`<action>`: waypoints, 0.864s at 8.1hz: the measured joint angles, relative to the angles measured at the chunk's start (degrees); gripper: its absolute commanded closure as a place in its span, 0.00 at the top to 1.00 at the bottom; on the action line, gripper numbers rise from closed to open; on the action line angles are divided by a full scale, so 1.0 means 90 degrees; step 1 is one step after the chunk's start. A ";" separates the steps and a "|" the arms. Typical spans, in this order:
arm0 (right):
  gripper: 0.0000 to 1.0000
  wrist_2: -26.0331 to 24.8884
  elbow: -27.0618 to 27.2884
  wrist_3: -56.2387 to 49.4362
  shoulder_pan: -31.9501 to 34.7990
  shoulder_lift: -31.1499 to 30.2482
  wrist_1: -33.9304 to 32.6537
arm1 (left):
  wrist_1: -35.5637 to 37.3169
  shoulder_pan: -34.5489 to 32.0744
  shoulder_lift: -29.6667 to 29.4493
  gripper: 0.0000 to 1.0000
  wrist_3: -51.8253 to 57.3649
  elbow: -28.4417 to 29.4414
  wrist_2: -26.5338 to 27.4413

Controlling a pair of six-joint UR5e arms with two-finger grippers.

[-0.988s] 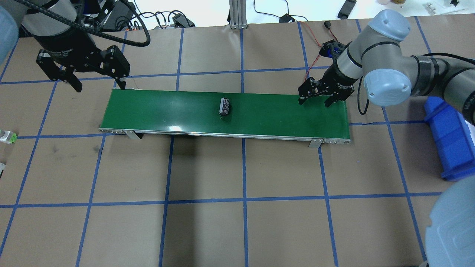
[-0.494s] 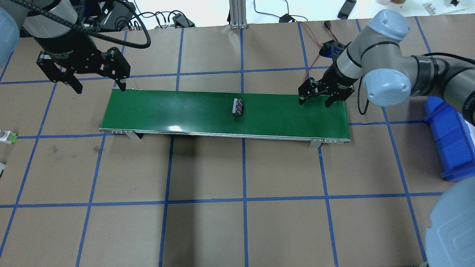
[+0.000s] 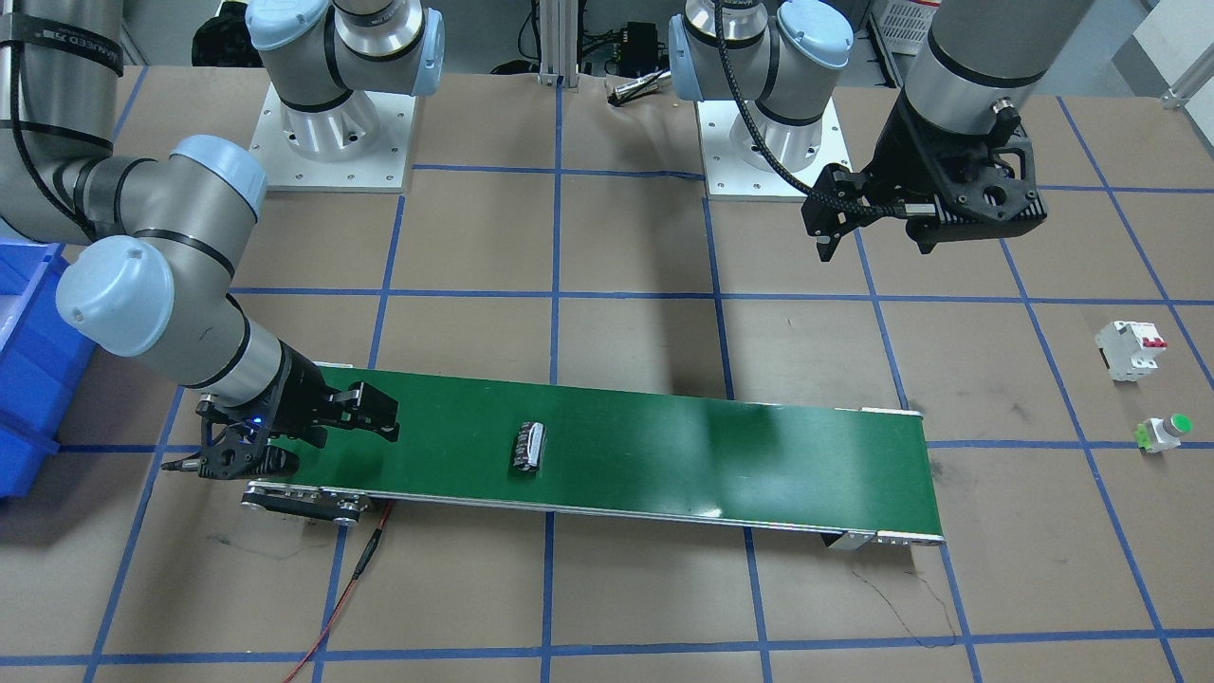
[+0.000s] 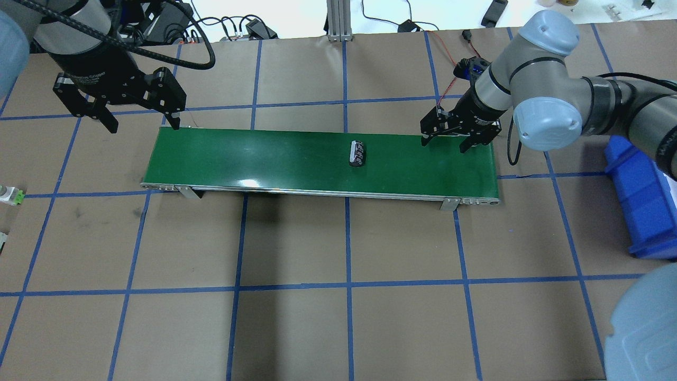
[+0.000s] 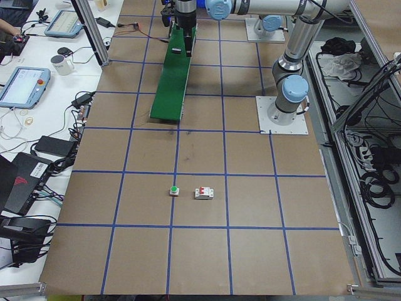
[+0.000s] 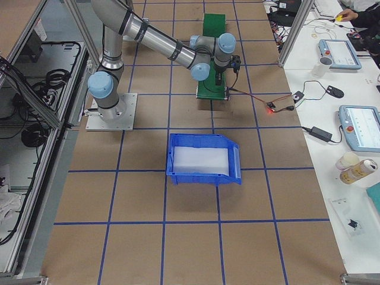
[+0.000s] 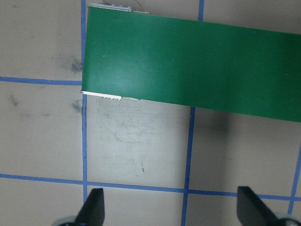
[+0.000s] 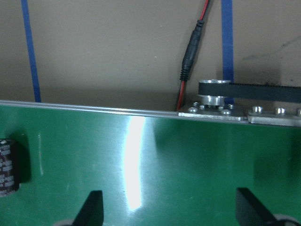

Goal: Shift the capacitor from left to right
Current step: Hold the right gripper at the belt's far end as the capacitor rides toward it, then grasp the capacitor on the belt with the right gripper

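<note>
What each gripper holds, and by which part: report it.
Nothing is held. The left gripper and the right gripper are both open and empty; the capacitor lies loose on the green belt, apart from both.

Green belt [image 4: 238,159], blk capacitor [image 4: 357,154] w/ grey-white marks, blue bin [image 4: 648,206], brown table [image 4: 402,238] — blue grid [image 4: 291,288]

capacitor [image 8: 8,165]: cut by right-wrist view's left edge | blue bin [image 4: 645,196]: cropped at overhead's right edge

No legible text or labels
</note>
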 measured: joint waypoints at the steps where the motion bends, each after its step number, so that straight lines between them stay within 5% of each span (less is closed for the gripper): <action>1: 1.00 -0.0006 -0.0044 0.0152 0.0104 -0.0011 0.0005 | 0.0003 0.0000 0.0005 1.00 0.0001 0.0012 0.0000; 7: 1.00 -0.0008 -0.0086 0.0688 0.0614 0.0069 -0.0012 | 0.0013 0.0000 0.0003 1.00 0.0002 0.0010 0.0006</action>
